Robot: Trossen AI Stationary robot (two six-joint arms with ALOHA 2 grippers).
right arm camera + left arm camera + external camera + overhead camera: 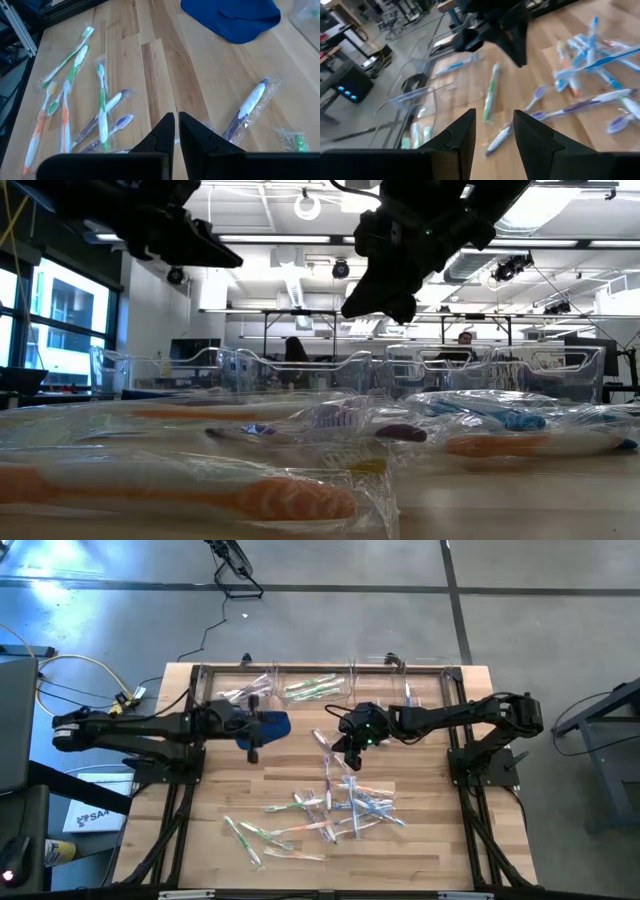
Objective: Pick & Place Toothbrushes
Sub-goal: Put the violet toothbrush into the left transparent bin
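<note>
Several wrapped toothbrushes (335, 808) with green, orange, blue and purple handles lie flat in a loose heap on the wooden table's near middle. A few more lie in the clear bins (312, 688) at the far edge. My left gripper (494, 131) hovers open and empty above the table by the blue cloth (276, 725), pointing toward the table's right. My right gripper (176, 131) is shut and empty, hanging above the table's middle (343, 747). It points slantwise down toward the cloth (232, 17), and a purple toothbrush (248, 109) lies just beyond it.
A row of clear plastic bins (420, 370) lines the table's far edge. A single purple toothbrush (491, 92) lies between the two grippers. In the low view both arms hang dark above the heap (250, 490). Bare wood shows at the near left.
</note>
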